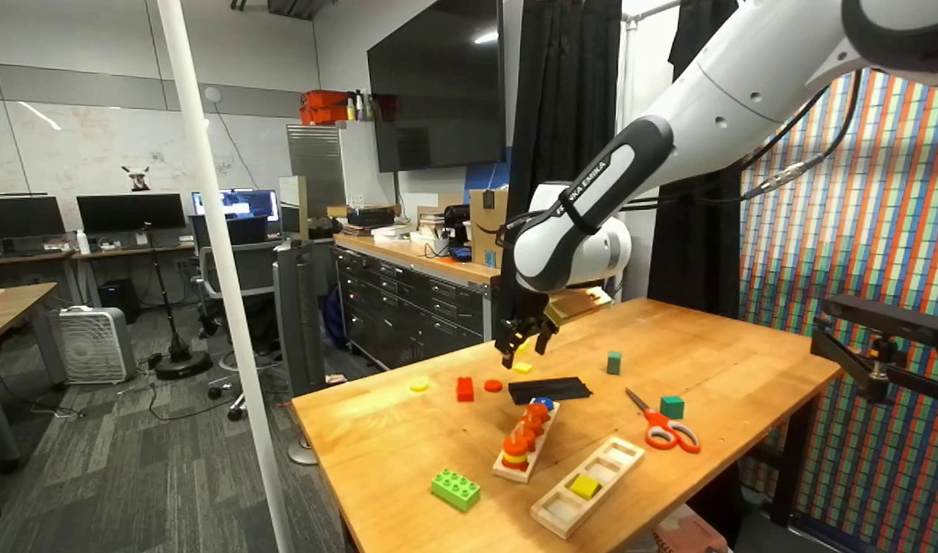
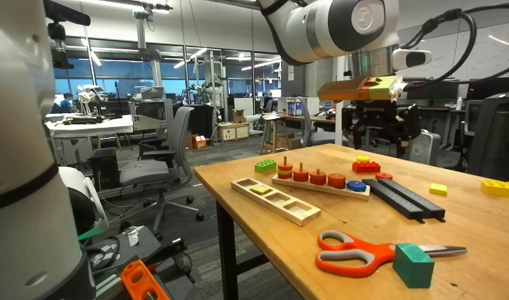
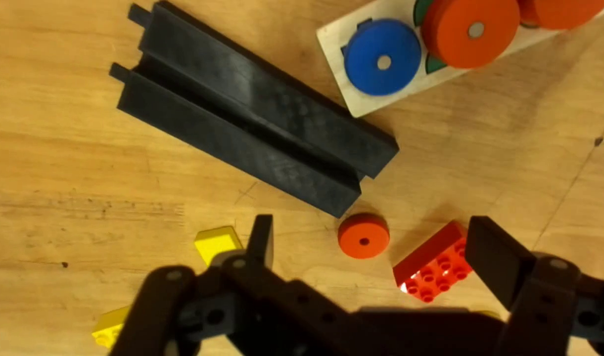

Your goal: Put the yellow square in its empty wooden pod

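Hand point(image 2: 379, 148) spread above table point(image 1: 407, 438), yellow square point(image 2: 261, 189) in wooden tray point(image 2: 275, 205)

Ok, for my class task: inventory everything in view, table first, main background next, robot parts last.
Table: one, light brown, foreground
Wooden tray: one, pale, near table edge
Yellow square: one, yellow, in tray
Black bars: two, black, on table
Loose yellow block: one, yellow, near black bars
Stacking board: one, pale, beside tray
Rings: several, orange-red, yellow, blue, on stacking board
Loose discs: two, orange-red, yellow, on table
Studded bricks: three, red, green, yellow, on table
Scissors: one, orange and grey, on table
Teal blocks: two, teal, one near scissors
Screen: one, black, on wall
Fan: one, white, on floor
Chairs: two or more, grey, on floor
Robot arm: one, white and grey, over table
Gripper: one, black, open above table
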`<state>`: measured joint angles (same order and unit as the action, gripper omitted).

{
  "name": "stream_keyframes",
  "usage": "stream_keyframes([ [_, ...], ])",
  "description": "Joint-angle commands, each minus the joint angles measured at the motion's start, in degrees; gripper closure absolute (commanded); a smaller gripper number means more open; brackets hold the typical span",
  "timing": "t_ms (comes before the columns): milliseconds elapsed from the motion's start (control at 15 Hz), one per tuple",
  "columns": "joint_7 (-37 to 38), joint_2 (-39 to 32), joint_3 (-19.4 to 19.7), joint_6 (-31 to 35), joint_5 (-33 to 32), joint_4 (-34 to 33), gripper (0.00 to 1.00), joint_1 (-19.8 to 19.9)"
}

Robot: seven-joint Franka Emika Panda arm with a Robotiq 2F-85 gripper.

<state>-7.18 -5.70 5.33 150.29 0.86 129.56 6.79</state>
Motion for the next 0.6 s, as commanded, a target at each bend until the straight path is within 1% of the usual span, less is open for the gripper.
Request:
stream_keyframes([
  [0, -3.1, -7.3, -0.4, -1.0, 6.6, -8.5, 0.00, 1.5],
  [200, -4.9, -12.2, -1.0, -3.0, 10.2, -14.0, 0.00, 3.6],
  [533, -4.7, -19.4, -0.3, -9.2, 7.5, -23.6, 0.00, 5.8],
])
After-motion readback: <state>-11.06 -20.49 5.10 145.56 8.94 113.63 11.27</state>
